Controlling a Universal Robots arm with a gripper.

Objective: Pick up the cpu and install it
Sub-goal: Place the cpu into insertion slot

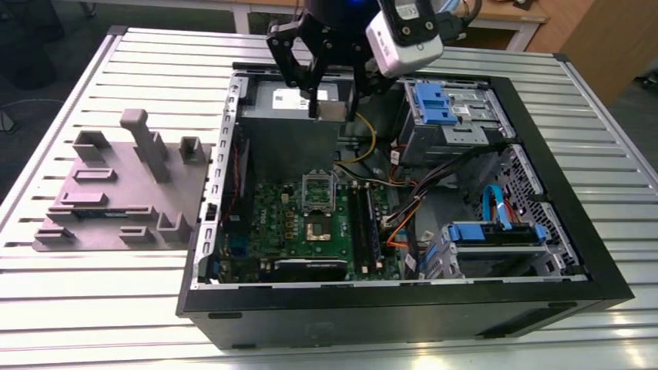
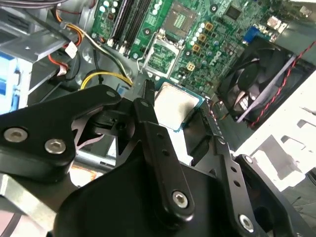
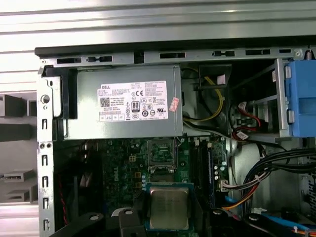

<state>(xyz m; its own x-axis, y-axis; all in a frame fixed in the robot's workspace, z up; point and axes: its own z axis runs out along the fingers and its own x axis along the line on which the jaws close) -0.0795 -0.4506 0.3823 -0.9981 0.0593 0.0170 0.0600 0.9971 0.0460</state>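
While hovering over the open black computer case (image 1: 411, 316), toward the ribbed metal tabletop's (image 1: 92, 301) far edge in the exterior view, the dark angular gripper (image 1: 331, 106) is clamping the cpu (image 3: 169, 207) between its fingers. Cpu: flat, square, matte silver lid, green rim; lid is facing the wrist cameras; no long axis.

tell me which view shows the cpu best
The first wrist view: the cpu faces the camera squarely, its metal top fully visible. The second wrist view shows it at a slant, partly behind the claw. The exterior view shows it as a small grey square held above the open case.
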